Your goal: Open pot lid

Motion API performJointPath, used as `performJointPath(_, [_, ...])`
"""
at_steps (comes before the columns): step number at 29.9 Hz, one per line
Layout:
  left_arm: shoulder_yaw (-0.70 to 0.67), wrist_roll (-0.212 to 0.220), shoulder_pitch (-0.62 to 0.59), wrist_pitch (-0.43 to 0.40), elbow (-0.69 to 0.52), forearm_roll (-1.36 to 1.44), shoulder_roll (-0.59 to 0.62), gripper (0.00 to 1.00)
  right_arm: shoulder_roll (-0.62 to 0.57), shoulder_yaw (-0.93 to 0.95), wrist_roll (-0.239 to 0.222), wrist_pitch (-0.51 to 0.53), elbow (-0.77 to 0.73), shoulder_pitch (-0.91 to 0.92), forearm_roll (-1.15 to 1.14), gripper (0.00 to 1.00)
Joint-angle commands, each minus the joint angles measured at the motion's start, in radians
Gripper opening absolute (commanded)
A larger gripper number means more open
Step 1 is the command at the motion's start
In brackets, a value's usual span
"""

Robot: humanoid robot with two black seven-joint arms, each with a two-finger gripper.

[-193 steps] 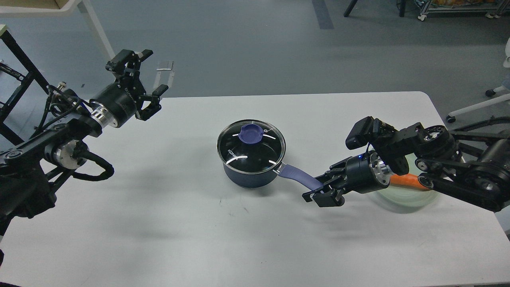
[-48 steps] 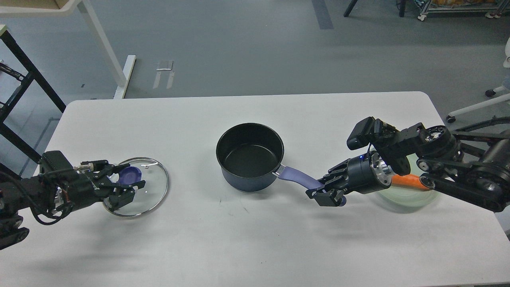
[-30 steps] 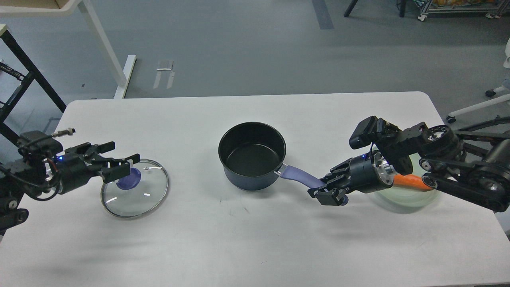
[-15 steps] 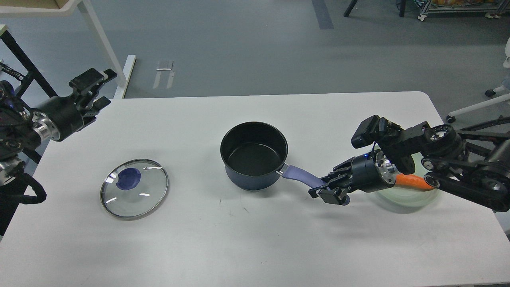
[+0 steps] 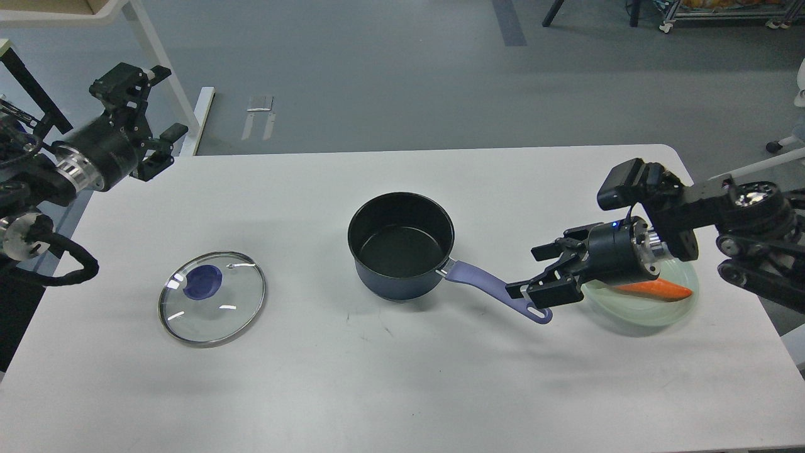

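The dark blue pot (image 5: 400, 246) stands uncovered at the middle of the white table (image 5: 402, 390). Its purple handle (image 5: 497, 292) points to the lower right. The glass lid (image 5: 212, 297) with a blue knob lies flat on the table to the left, apart from the pot. My left gripper (image 5: 146, 107) is open and empty, raised above the table's far left corner. My right gripper (image 5: 542, 270) is open just right of the handle's end, no longer holding it.
A pale green plate (image 5: 648, 305) with an orange carrot (image 5: 657, 289) sits at the right, partly under my right arm. A white table leg (image 5: 163, 69) and a black frame stand past the far left edge.
My right gripper opened, let go of the pot handle and drew back to the right. My left gripper rose a little higher at the far left. The pot stayed put; the lid went from the pot to the table on the left.
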Motion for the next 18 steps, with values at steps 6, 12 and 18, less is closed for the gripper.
performJointPath(6, [-0.040,0.009,0.012,0.002,0.034,-0.034,-0.083,0.99,-0.082,0.145,0.000,-0.149,-0.089,-0.028,0.624,0.98])
performJointPath(12, [-0.043,-0.040,0.015,0.011,0.072,-0.034,-0.135,0.99,-0.039,0.145,0.000,-0.364,-0.157,-0.052,1.161,0.98])
performJointPath(18, [-0.090,-0.031,0.038,0.008,0.137,-0.035,-0.213,0.99,0.067,0.160,0.000,-0.394,-0.243,-0.088,1.499,0.98])
